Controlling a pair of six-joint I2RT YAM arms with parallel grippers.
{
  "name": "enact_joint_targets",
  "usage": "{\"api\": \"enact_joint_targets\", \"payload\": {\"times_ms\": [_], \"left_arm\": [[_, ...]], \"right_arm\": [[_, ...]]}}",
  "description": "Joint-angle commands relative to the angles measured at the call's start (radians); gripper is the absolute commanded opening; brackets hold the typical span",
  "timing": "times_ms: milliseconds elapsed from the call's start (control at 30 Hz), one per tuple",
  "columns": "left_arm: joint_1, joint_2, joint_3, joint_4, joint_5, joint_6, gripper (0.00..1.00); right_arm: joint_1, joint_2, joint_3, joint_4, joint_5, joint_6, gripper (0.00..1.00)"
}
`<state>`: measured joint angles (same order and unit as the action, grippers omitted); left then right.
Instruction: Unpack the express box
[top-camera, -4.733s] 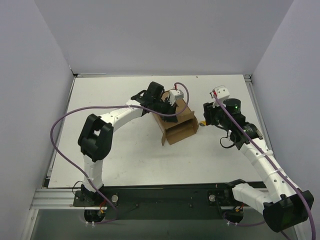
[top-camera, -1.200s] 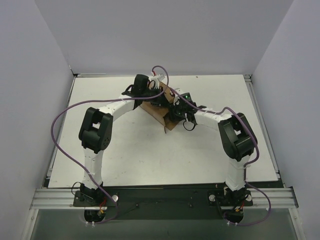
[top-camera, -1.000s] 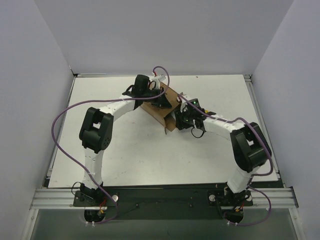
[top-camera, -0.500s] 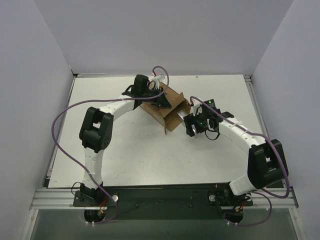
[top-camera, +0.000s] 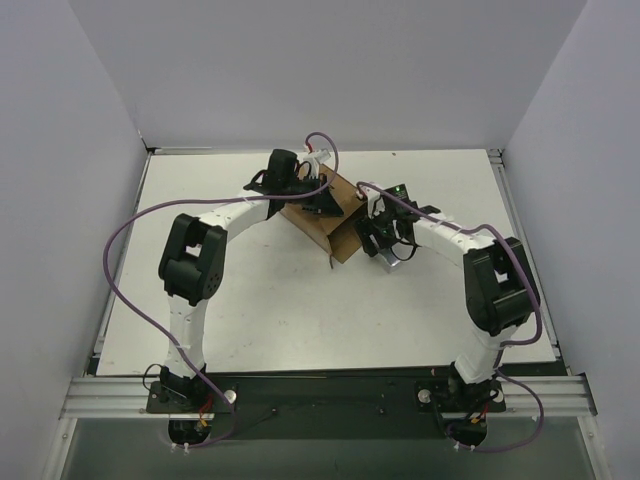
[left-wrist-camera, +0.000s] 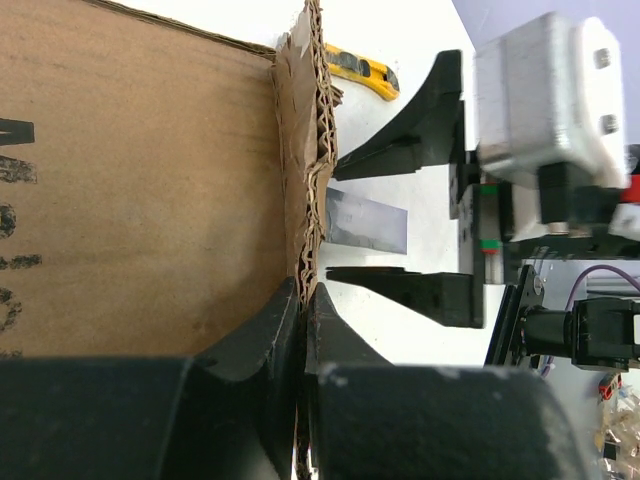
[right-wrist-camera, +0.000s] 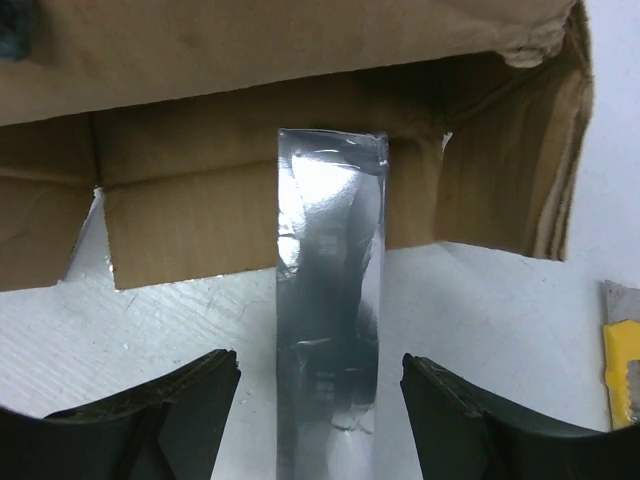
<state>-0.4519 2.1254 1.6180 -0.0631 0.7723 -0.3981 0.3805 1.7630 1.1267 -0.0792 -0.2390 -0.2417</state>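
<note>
White table (top-camera: 250, 320) is sitting btwn plain pale grey walls (top-camera: 330, 70) at left, back & right; metal rail (top-camera: 100, 400) is running along near edge.

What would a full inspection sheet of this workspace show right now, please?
Surface: white table, no marks seen.
Job's things: express box on its side, mouth facing the right arm; silvery packet lying partly out of it.
Clutter: yellow utility knife on the table near the box.
Grippers: left gripper shut on the box's cardboard edge; right gripper open, fingers either side of the packet, not touching.
Cables: purple cables loop off both arms.
Surroundings: plain walls on three sides.
</note>
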Motion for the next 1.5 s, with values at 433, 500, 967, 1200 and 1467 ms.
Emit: {"api": "enact_joint_targets", "payload": {"times_ms": [433, 500, 967, 1200, 1467], "left_arm": [[0.016, 0.007, 0.052, 0.048, 0.084, -0.059, 0.00], [0.018, 0.004, 0.060, 0.048, 0.085, -0.059, 0.00], [0.119, -0.042, 0.169, 0.244, 0.508, -0.384, 0.00], [0.127, -0.022, 0.296, 0.078, 0.719, -0.553, 0.00], [0.165, -0.005, 0.169, 0.005, 0.653, -0.531, 0.00]], "right_arm": [[-0.008, 0.004, -0.051, -0.073, 0.056, -0.061, 0.20], [-0.031, -0.043, -0.061, -0.089, 0.046, -0.010, 0.17], [-0.360, -0.379, -0.062, -0.272, 0.164, 0.015, 0.16], [-0.532, -0.278, -0.084, -0.251, 0.171, -0.065, 0.37], [-0.539, -0.269, -0.062, -0.223, 0.129, -0.012, 0.91]]}}
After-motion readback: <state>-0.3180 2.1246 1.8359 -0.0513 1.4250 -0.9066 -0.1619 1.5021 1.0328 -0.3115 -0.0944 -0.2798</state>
